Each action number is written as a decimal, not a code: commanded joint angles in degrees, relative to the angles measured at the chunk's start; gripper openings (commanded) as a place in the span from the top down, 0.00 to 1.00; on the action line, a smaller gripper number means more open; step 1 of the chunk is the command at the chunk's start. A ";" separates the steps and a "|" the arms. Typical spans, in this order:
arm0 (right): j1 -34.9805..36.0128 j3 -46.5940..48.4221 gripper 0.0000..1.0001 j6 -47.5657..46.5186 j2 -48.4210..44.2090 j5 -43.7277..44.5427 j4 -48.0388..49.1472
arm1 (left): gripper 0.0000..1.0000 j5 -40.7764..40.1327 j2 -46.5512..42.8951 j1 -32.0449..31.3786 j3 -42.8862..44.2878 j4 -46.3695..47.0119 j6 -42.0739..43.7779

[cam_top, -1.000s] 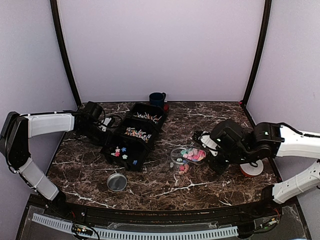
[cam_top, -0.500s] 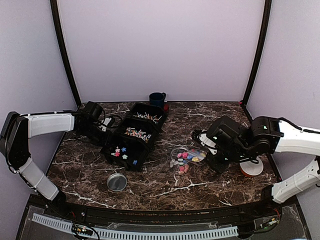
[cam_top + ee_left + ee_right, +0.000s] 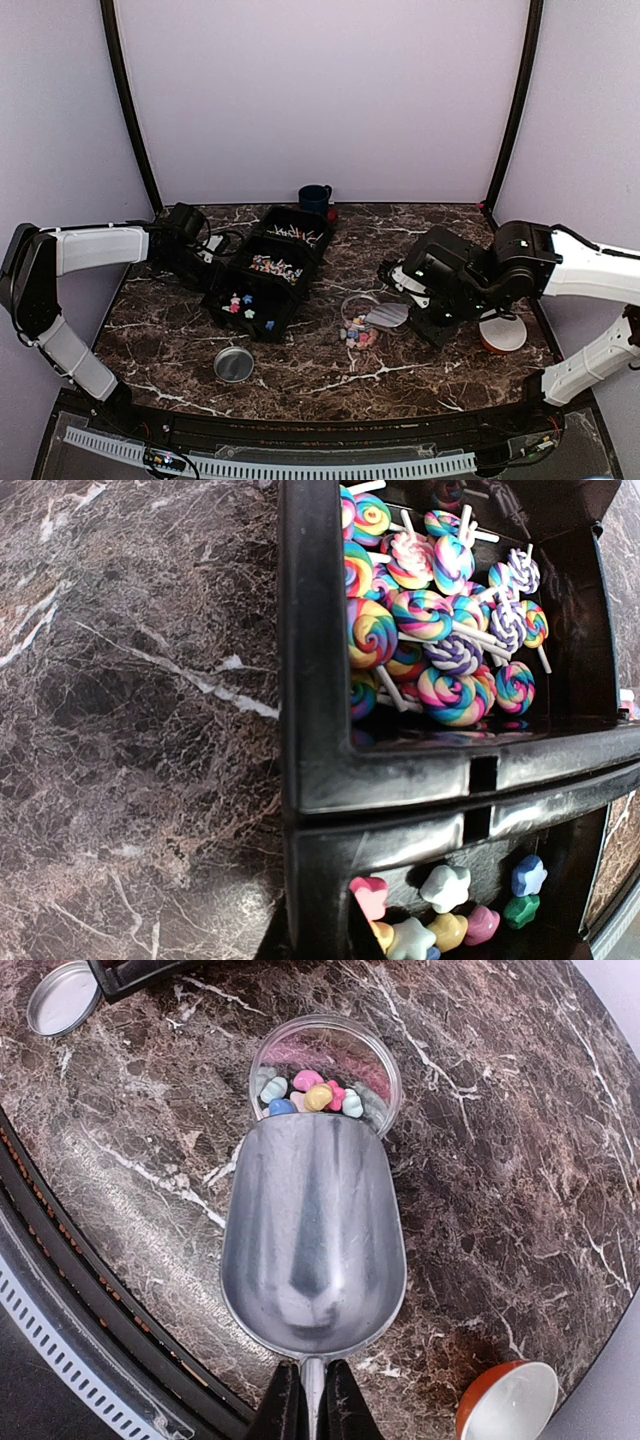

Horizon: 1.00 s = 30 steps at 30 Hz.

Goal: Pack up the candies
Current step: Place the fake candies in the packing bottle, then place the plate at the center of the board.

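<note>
Near the front edge of the counter [image 3: 430, 225], left of centre: round metal lid [image 3: 233, 363], flat, off the jar. Mid-counter: clear jar [image 3: 340, 1050], open, part-filled with candies [image 3: 310, 1092] in pink, blue, yellow, white. Right gripper [image 3: 306, 1400] clamped on the handle of a metal scoop [image 3: 312, 1230]; scoop empty, lip over the jar rim. Orange bowl [image 3: 508, 1400], white inside, near the right edge, cut off in the wrist view. Left half: black tray [image 3: 400, 770], three compartments: star and heart pieces [image 3: 445, 885] nearest, lollipops [image 3: 430, 640] middle, far one holds thin stick-like bits, too small to make out. Left gripper [image 3: 203, 262] closed at the tray's left side; can't tell if it pinches the wall. Blue mug [image 3: 314, 198] at the back edge, contents hidden
</note>
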 commanded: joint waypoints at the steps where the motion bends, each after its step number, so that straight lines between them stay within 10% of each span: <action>1: 0.54 3.28 1.00 1.95 1.49 0.79 -3.31 | 1.00 4.00 -3.47 0.01 3.72 6.53 0.52; 13: 0.48 8.07 1.00 1.28 3.31 6.26 -5.89 | 1.00 5.91 -4.07 0.08 3.44 6.89 1.56; 30: -0.36 12.10 1.00 -17.59 10.16 19.60 16.32 | 1.00 4.78 -1.71 -0.08 4.55 2.79 4.50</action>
